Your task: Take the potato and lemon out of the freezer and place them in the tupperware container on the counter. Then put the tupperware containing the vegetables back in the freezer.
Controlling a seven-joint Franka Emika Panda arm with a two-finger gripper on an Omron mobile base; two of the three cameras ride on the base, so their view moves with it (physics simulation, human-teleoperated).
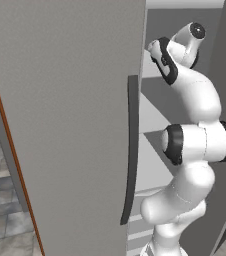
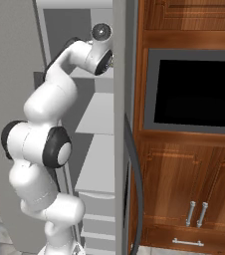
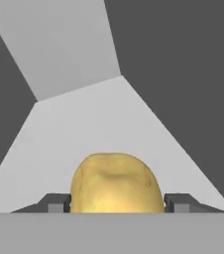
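Observation:
A pale tan-yellow, lumpy potato (image 3: 116,183) rests on a pale grey freezer shelf (image 3: 99,119) and fills the gap between my two dark fingertips (image 3: 54,203). My gripper (image 3: 116,206) is closed onto its sides. The freezer (image 1: 60,125) stands with its flat grey door swung open, the long dark handle (image 1: 131,150) facing me. My arm (image 1: 195,100) reaches past the door edge into an upper shelf bay, and the door hides the hand from the base cameras. The lemon, the tupperware container and the counter are out of view.
Dark grey freezer walls close in on both sides of the shelf. Lower pale shelves (image 2: 102,114) sit beneath my arm. Right of the freezer are reddish-brown cabinets (image 2: 194,169) with a black oven window (image 2: 199,89). A second door edge with a curved handle (image 2: 137,184) stands near.

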